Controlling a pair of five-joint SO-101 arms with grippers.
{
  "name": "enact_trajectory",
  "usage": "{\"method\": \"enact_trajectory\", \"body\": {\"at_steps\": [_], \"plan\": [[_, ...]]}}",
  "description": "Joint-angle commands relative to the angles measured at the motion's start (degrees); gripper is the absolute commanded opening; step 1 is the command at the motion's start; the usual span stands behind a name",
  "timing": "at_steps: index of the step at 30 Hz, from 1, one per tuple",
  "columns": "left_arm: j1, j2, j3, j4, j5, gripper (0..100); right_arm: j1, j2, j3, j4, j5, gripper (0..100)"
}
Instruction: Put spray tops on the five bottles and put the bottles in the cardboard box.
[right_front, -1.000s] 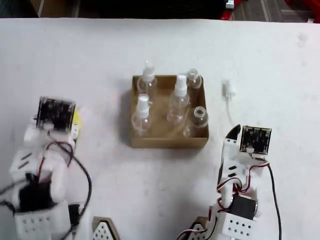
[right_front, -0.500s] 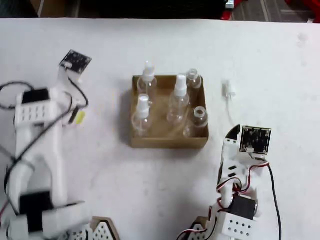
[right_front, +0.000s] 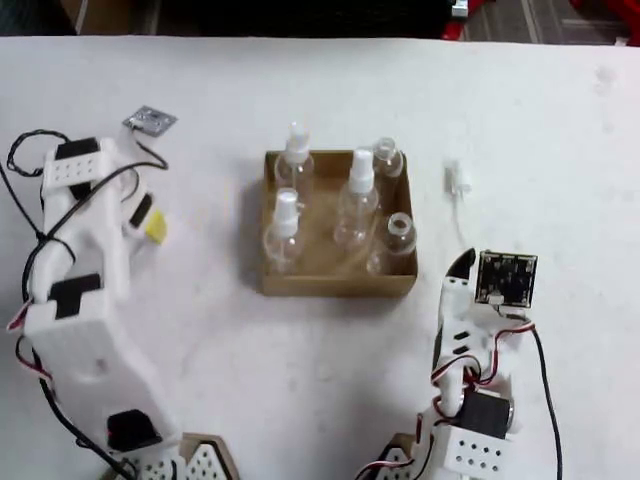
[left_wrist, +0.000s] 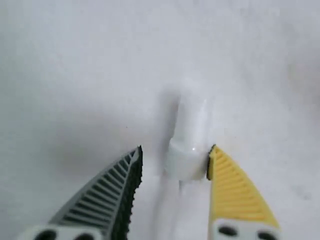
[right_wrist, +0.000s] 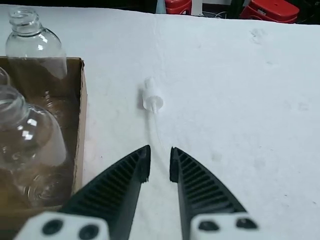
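Observation:
The cardboard box (right_front: 340, 283) at the table's middle holds five clear bottles. Three carry spray tops (right_front: 360, 172); two stand uncapped (right_front: 398, 228), (right_wrist: 31, 40). My left gripper (left_wrist: 175, 148) is open, low over the table to the left of the box (right_front: 148, 218). A white spray top (left_wrist: 187, 145) lies between its fingers and touches the yellow finger (left_wrist: 232, 185). My right gripper (right_wrist: 159, 152) rests near the box's front right corner (right_front: 463, 266), with a narrow gap between its black fingers and nothing in it. Another spray top (right_wrist: 151, 98) lies beyond it, to the right of the box (right_front: 458, 180).
A white cloth (right_front: 560, 150) covers the table, with free room right of the box and behind it. A wooden piece (right_front: 205, 460) sits at the front edge between the arm bases. Red stools (right_wrist: 272, 10) stand beyond the far edge.
The left arm has changed its pose over the table to the left of the box, keeping its gripper around there. The right arm has barely shifted.

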Motion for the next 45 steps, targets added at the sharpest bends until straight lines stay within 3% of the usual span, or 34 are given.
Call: {"method": "enact_trajectory", "body": {"at_steps": [1, 5, 10, 15, 20, 24, 33, 37, 45], "plan": [[-0.3, 4.4, -7.6, 0.6, -0.6, 20, -0.7, -0.1, 0.5, 0.2, 0.8, 5.6], [0.3, 8.3, -10.4, 0.7, -0.7, 18, -0.6, -0.3, 0.5, 0.2, 0.8, 5.6], [0.9, 9.3, -11.9, 2.5, -0.7, 1, -0.6, -0.4, 0.5, 0.2, 0.8, 5.6], [2.3, 9.3, -18.1, 12.5, -0.6, 2, -0.6, -0.4, 0.5, 0.2, 0.8, 5.6], [5.1, 8.0, -30.2, 29.3, -0.5, 2, -0.5, -0.4, 0.5, 0.2, 0.8, 5.6], [5.9, 0.7, -31.7, 30.2, 1.8, 2, -0.5, -0.4, 0.5, 0.1, 0.8, 5.6], [12.2, -35.6, -13.0, 28.7, 2.4, 2, -0.8, -0.4, -0.2, 0.3, 0.8, 5.6], [16.4, -54.0, -0.8, 22.5, 8.4, 2, -1.1, -0.4, -6.2, 6.0, 0.6, 5.6], [27.2, -85.6, 25.3, 8.2, 15.5, 2, -14.5, 0.0, -29.8, 24.0, 0.8, 5.6]]}}
